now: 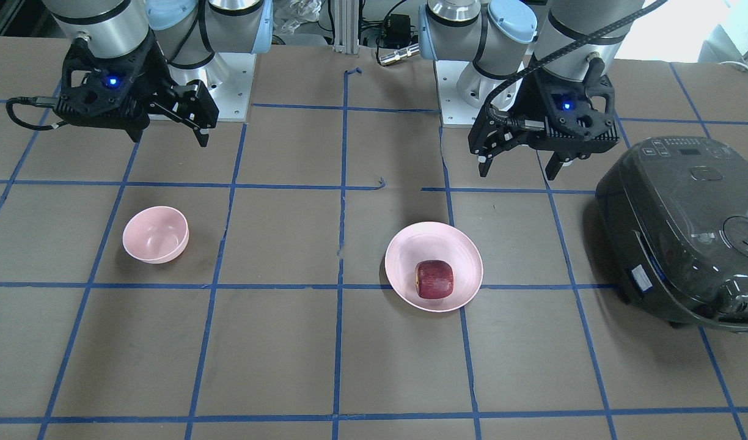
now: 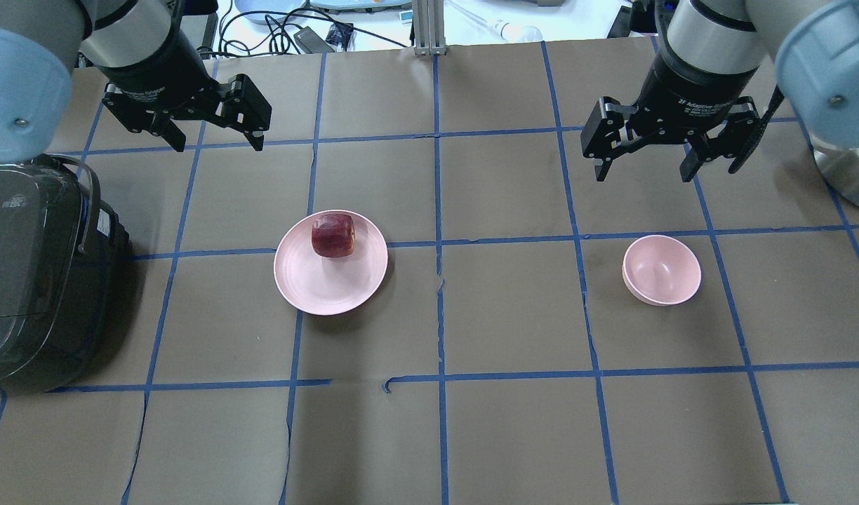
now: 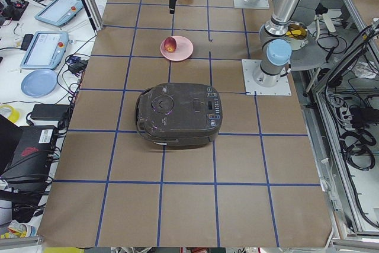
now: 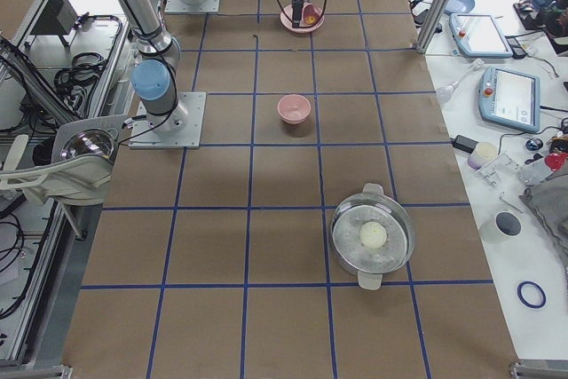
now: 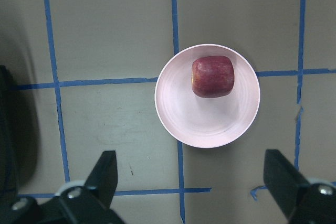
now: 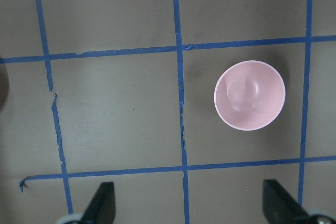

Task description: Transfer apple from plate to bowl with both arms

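Apple (image 2: 333, 236) is on the plate's (image 2: 324, 289) far side, ahead of and below the open, empty left gripper (image 2: 217, 142); right gripper's (image 2: 643, 172) open too, but way farther.

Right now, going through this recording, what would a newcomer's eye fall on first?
The dark red apple stands out first, sitting off-centre on the pale pink plate on the robot's left half of the table. Next come the empty pink bowl on the right half and the bulky black cooker at the left end. The left claw and the right claw hang open above the table, holding nothing.
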You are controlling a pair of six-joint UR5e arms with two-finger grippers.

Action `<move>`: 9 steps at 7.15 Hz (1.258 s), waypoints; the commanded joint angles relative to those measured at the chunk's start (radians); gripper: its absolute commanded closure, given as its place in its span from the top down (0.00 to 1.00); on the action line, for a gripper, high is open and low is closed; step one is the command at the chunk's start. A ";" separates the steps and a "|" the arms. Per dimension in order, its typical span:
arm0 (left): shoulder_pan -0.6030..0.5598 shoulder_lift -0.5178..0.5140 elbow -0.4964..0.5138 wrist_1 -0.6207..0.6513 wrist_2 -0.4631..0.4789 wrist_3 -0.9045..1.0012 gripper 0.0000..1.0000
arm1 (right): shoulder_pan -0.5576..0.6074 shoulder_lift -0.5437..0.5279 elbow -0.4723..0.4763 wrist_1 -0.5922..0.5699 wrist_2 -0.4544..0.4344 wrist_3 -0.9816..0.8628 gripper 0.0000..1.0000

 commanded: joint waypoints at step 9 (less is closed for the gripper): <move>0.000 -0.002 0.000 0.000 -0.001 0.000 1.00 | -0.018 0.010 0.000 -0.003 -0.017 -0.023 1.00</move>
